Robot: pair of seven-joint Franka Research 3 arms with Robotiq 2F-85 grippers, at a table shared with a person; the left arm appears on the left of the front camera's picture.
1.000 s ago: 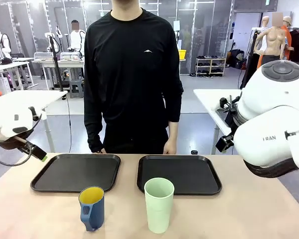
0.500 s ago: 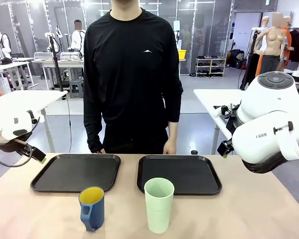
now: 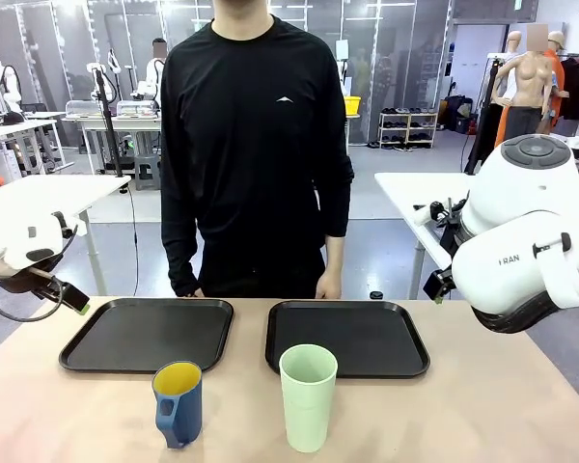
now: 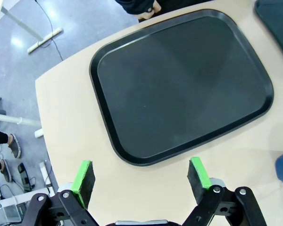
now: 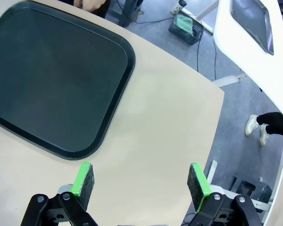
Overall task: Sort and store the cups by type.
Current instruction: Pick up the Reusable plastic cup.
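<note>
Tall pale mint-green plastic tumbler [image 3: 308,395]: upright on the tan desk [image 3: 482,405], toward the robot's edge, in front of the right black rectangular tray [image 3: 347,337]. It is handleless, smooth-walled and narrows toward the base. Likely light, slick and easily tipped; best taken around the mid-body.

Shorter blue mug with yellow interior [image 3: 179,403]: upright, near the tumbler but apart, in front of the left black tray [image 3: 147,334], handle turned toward the robot. Probably stiffer and heavier; grip across the wall, clear of the handle.

Left arm's fingers [image 4: 83,176]: spread wide, holding nothing, above the desk beside the left tray. Right arm's fingers [image 5: 84,179]: likewise wide apart and empty, over the desk's right end.
</note>
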